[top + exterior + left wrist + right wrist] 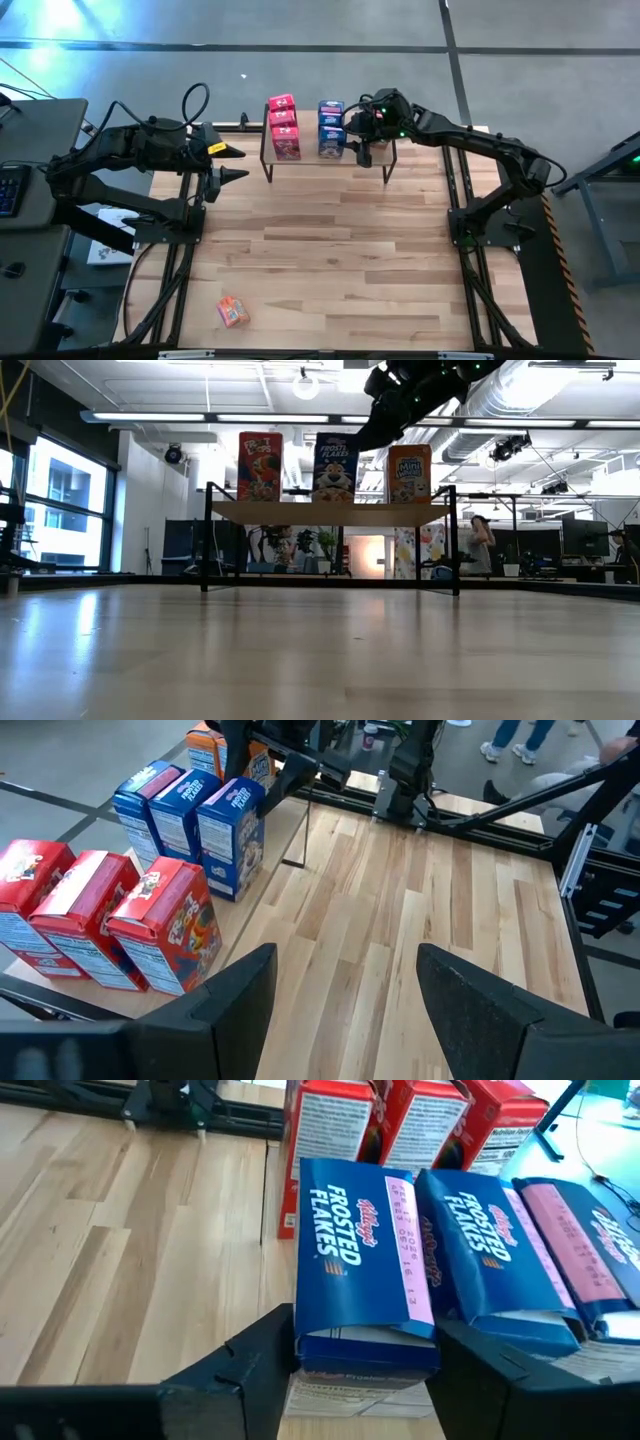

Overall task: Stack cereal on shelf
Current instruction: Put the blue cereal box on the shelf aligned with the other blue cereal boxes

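The shelf (pixel 330 160) stands at the table's far edge. Three red cereal boxes (pixel 283 126) and three blue ones (pixel 331 126) stand upright in rows on its board. My right gripper (pixel 365 1380) hovers over the shelf, at the front of the blue row (pixel 365 1260), half open around the front blue cereal box (pixel 410 472) that stands on the board. My arm hides the orange boxes at the shelf's right end in the high view. Another orange box (pixel 232 312) lies flat near the table's near left corner. My left gripper (pixel 235 165) is open, left of the shelf. My right gripper comes from above, slanting down toward the blue row. The front blue box (pixel 355 1395) fills the gap between its two fingers (pixel 250 1370). The box stands upright on the shelf board. The gripper itself hides the places of contact.
Bare wood tabletop (pixel 330 260) stretches from the shelf to the near edge. The shelf's thin black legs (pixel 207 540) stand on it. Black arm frames (pixel 165 280) run along both table sides. A person (pixel 480 545) stands in the room behind.
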You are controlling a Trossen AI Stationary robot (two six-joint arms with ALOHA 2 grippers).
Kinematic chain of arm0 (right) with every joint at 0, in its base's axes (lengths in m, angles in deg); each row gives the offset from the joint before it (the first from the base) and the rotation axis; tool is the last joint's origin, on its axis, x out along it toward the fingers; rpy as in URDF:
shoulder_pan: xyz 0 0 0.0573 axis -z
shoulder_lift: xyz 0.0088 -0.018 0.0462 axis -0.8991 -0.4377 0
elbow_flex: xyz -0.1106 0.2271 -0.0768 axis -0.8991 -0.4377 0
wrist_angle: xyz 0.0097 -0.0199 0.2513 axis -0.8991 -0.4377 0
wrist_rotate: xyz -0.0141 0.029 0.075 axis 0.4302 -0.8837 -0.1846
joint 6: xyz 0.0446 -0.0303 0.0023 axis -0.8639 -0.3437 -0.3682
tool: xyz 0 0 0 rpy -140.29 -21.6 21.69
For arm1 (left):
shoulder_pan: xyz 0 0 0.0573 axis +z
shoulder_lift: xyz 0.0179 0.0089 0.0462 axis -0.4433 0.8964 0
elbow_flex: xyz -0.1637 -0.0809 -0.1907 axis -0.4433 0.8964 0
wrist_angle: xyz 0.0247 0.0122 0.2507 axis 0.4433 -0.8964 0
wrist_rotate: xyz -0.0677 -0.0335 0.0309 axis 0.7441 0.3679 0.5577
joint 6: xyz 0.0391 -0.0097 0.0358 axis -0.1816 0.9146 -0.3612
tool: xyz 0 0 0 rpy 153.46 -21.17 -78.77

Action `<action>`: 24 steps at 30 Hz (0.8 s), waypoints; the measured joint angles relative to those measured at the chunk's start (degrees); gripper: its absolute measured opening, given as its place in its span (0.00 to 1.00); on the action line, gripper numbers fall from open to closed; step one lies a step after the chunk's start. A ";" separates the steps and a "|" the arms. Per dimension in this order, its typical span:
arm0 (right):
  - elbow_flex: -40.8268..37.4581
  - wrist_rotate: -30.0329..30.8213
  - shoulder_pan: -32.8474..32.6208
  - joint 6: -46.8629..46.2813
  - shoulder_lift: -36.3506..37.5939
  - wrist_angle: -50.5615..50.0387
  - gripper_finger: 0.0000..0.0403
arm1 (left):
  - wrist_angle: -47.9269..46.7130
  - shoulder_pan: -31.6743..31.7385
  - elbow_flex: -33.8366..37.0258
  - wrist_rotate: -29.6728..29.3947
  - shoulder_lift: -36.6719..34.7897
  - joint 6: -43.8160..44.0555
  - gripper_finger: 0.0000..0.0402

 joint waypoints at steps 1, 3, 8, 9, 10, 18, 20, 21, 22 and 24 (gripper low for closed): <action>0.00 0.00 0.00 0.00 -0.02 -0.06 0.49 | -0.01 -0.01 0.00 0.00 0.00 0.00 0.58; 0.00 0.00 0.00 0.00 -0.07 -0.16 0.50 | -0.01 0.00 -0.01 0.00 0.00 0.00 0.58; -0.03 -0.01 0.00 0.11 -0.09 0.00 0.52 | 0.00 0.00 0.00 0.00 0.00 0.00 0.58; -0.04 -0.01 0.00 0.13 -0.09 0.11 0.53 | -0.02 0.01 0.00 0.00 0.00 0.00 0.58; -0.04 -0.02 0.00 0.11 -0.09 0.27 0.54 | -0.01 0.00 0.00 0.00 0.00 0.01 0.58; -0.04 0.45 -0.02 -0.28 -0.09 0.85 0.60 | -0.01 0.01 0.00 0.00 0.00 0.02 0.58; -0.04 0.62 -0.02 -0.59 -0.09 0.89 0.61 | -0.01 -0.01 0.00 0.00 0.00 0.01 0.58; -0.04 0.64 -0.02 -0.77 -0.09 0.89 0.62 | 0.00 0.00 -0.01 0.00 0.00 0.01 0.58; -0.04 0.64 -0.02 -0.77 -0.09 0.89 0.62 | -0.01 0.00 0.00 0.00 0.00 0.02 0.58; -0.04 0.64 -0.02 -0.78 -0.09 0.89 0.63 | -0.01 0.01 0.00 0.00 0.00 0.01 0.58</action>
